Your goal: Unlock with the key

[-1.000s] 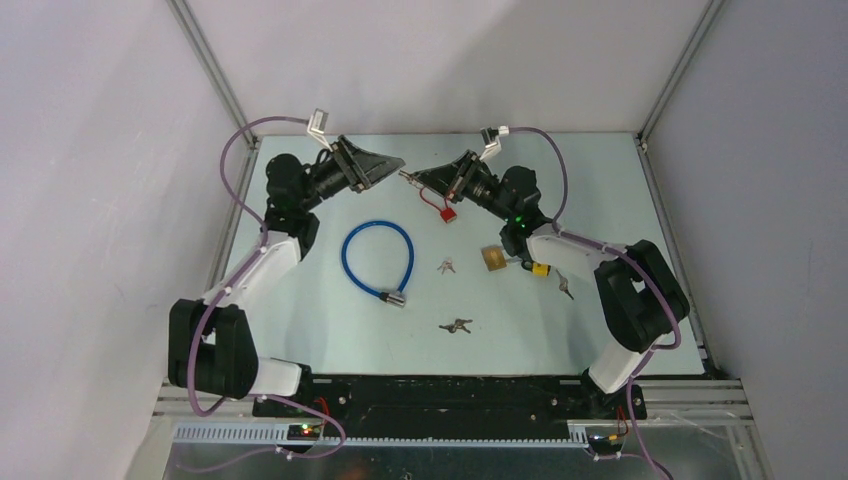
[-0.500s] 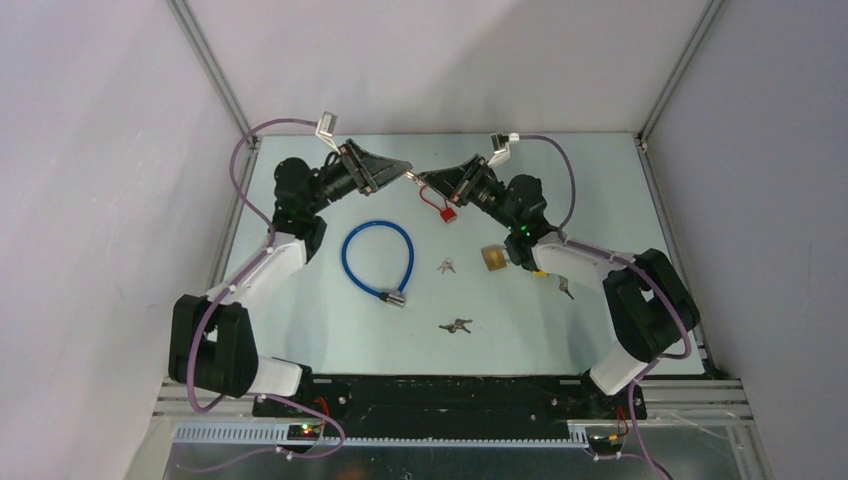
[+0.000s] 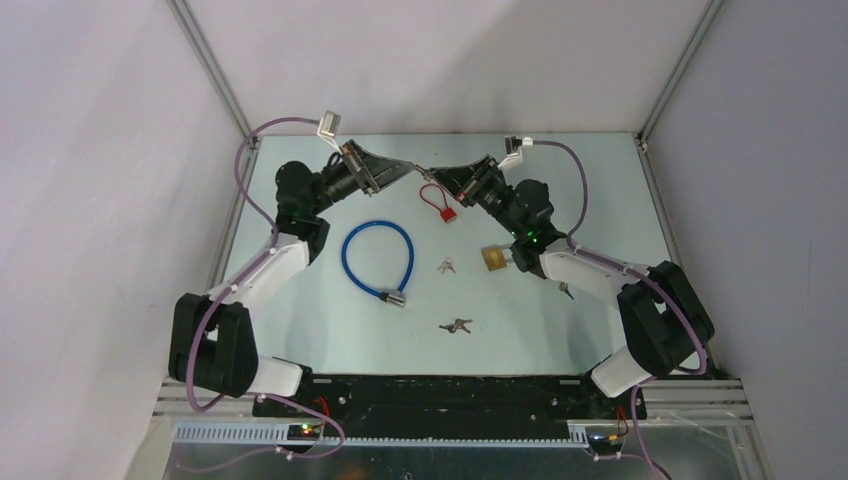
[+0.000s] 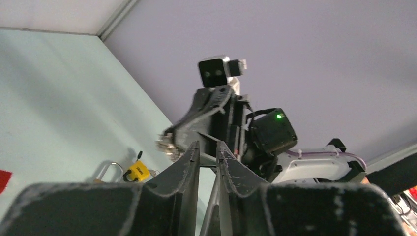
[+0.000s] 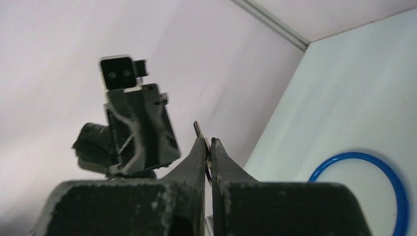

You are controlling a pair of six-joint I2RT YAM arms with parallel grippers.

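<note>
The key (image 5: 197, 129) is up over the far side of the table (image 3: 320, 320), pinched in my closed right gripper (image 5: 207, 141), with only its tip and a bit of ring showing. My left gripper (image 4: 207, 145) is close by it, fingers a sliver apart, and I can't tell whether they grip anything. Print on the small yellow item (image 4: 136, 171) is too small to read.

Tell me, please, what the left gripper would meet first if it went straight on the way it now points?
Most likely the key pinched in the right gripper, or that gripper itself: the left gripper points at them from close by. Depth is unclear, so it may pass just beside.
</note>
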